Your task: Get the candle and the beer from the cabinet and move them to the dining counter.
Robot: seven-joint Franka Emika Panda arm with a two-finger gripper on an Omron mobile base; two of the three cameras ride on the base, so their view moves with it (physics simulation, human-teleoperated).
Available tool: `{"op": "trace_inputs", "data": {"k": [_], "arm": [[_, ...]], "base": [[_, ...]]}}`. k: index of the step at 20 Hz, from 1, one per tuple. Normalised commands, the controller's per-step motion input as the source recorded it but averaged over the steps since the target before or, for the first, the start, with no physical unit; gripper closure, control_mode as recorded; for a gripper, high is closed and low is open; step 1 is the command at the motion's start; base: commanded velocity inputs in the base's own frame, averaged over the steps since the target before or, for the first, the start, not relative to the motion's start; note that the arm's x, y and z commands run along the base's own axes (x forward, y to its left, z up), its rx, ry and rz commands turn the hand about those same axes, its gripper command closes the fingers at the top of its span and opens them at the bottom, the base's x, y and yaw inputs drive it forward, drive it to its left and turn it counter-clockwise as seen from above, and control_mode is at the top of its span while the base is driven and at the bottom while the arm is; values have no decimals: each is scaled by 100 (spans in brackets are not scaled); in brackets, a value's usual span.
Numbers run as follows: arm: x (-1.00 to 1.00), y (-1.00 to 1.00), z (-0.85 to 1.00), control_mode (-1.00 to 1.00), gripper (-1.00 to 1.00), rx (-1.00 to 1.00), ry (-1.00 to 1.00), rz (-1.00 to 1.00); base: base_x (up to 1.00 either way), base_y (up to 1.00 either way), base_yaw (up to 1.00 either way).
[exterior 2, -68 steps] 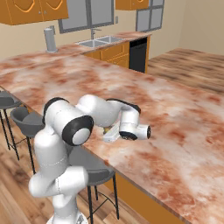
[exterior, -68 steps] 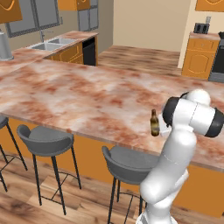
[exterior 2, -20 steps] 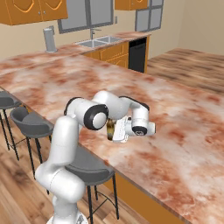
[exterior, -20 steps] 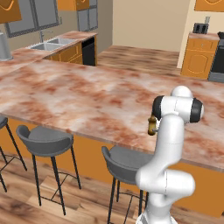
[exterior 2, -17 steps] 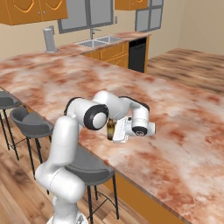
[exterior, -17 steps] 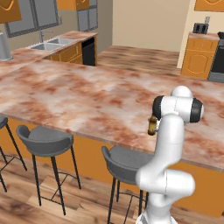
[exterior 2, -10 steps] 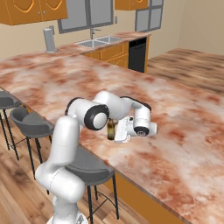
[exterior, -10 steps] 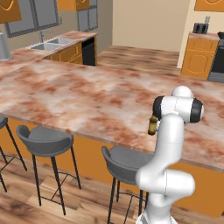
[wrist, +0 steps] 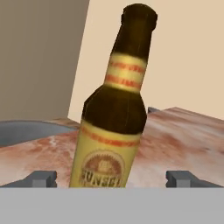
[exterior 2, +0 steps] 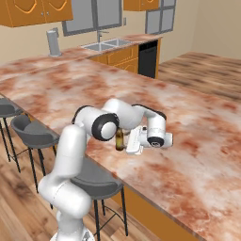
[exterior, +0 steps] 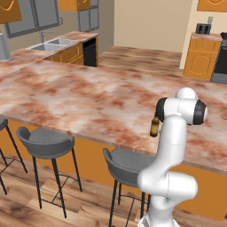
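Now note the beer [wrist: 114, 118]: in the hand view it stands between the two finger tips, leaning slightly toward one o'clock only because the camera is rolled. You see the left tip at eight o'clock and the right tip at four o'clock of the bottle's base, each well clear of the glass, so the gripper [wrist: 113, 178] is spread wide and grasps nothing. In the left base view the beer [exterior: 154, 127] stands upright near the front edge of the dining counter [exterior: 80, 95], just at nine o'clock of the arm's wrist. In the right base view the bottle [exterior 2: 120, 139] is half hidden behind the forearm, with the gripper [exterior 2: 132, 141] at its three o'clock side.

Judged from these positions, the beer's delivery looks done: it rests on the marbled slab and the jaws are released around it. You should treat the candle as the open item; whether it is already on the counter or remains in the cabinet cannot be told. What appears left for you is to draw the hand back without tipping the bottle, then account for the candle. Grey stools [exterior: 43, 141] stand below the counter edge.
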Motion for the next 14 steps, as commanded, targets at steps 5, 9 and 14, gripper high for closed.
{"op": "trace_inputs", "data": {"k": [5,9,14], "arm": [[-29,-19,12,-100,-100,0,8,-8],[-44,-11,23,-100,-100,0,10,-13],[-49,-1,42,-100,-100,-2,3,-17]], "base": [[0,0,0],[0,0,0],[0,0,0]]}}
